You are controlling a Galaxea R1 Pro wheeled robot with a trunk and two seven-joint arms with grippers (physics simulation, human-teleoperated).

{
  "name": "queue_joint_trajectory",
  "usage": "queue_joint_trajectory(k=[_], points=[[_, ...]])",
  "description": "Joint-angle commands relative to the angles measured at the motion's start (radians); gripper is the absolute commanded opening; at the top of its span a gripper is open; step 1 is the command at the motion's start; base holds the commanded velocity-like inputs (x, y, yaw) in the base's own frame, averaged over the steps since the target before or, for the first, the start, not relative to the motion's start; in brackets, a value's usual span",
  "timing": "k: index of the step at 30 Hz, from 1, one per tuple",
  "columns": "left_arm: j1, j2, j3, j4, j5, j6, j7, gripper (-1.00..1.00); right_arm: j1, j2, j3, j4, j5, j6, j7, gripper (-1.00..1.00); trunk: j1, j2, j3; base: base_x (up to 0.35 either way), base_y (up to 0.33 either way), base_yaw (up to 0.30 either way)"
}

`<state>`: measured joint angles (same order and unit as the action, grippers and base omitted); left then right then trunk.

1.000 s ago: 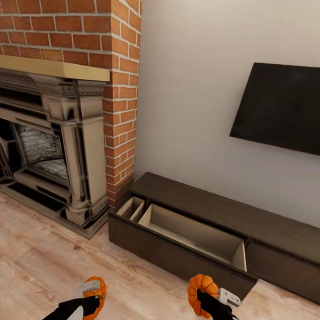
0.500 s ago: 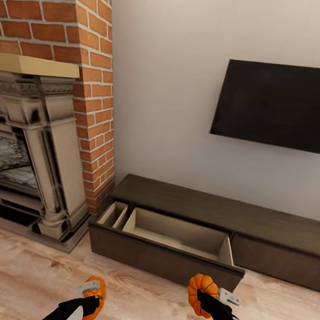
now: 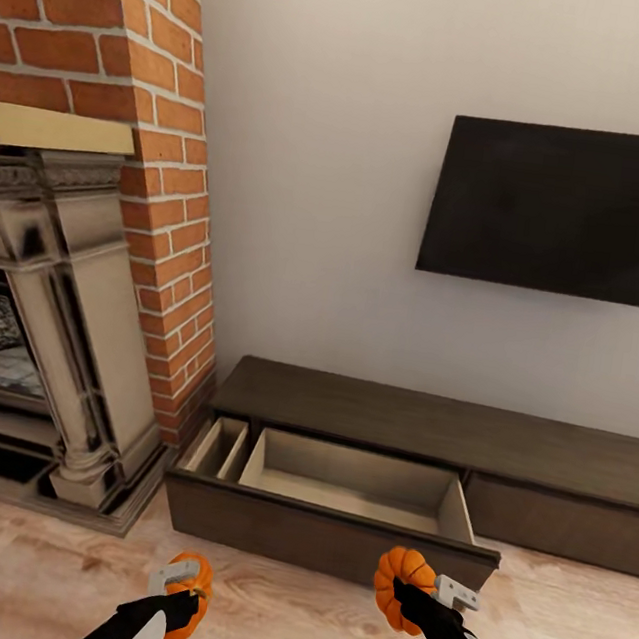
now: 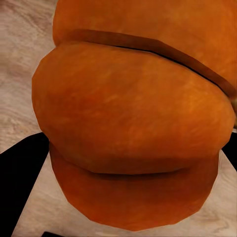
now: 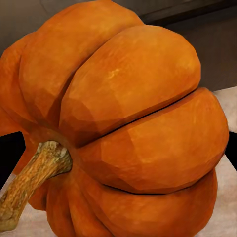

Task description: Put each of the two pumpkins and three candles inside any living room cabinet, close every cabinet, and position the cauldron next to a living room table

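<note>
Ahead of both pincers: cabinet [image 3: 424, 444], long and dark brown, against the wall, its wide drawer [image 3: 335, 508] pulled out with a bare beige interior.
Above the cabinet: black screen [image 3: 566, 211] on the wall, no readable writing or brand.
Left of the cabinet: brick fireplace [image 3: 69, 226].
Left gripper [image 3: 185, 589]: clamped on the left pumpkin [image 3: 196, 586], held low over the wood floor [image 3: 25, 563].
Right gripper [image 3: 417, 593]: clamped on the right pumpkin [image 3: 398, 584], just short of the drawer front; its stem [image 5: 29, 182] shows in the right wrist view.

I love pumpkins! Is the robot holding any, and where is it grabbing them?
Yes, one each. The left gripper and the right gripper clamp their pumpkins by the round sides.
</note>
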<state>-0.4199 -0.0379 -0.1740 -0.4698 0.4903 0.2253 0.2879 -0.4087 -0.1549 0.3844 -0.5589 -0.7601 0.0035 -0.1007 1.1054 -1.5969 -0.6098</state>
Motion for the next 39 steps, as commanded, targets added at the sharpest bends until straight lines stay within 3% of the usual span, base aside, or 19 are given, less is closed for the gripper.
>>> queue_joint_trajectory(k=[1, 14, 39], points=[[0.0, 0.001, -0.009, -0.003, 0.007, 0.003, 0.011, -1.0, -0.001, -0.002, 0.008, -0.003, -0.008, 0.0, -0.01, -1.0, 0.0, -0.001, -0.001, 0.233, 0.203, -0.146], [0.0, -0.003, -0.006, -0.015, 0.003, 0.002, 0.022, -1.0, -0.001, -0.002, 0.008, -0.003, -0.01, 0.0, -0.01, -1.0, 0.0, -0.001, -0.001, 0.124, 0.091, -0.174], [0.0, -0.004, -0.007, -0.016, 0.009, 0.005, 0.028, -1.0, -0.001, -0.003, 0.007, -0.004, -0.007, 0.003, -0.015, -1.0, -0.096, 0.174, 0.077, 0.0, 0.0, -0.001]])
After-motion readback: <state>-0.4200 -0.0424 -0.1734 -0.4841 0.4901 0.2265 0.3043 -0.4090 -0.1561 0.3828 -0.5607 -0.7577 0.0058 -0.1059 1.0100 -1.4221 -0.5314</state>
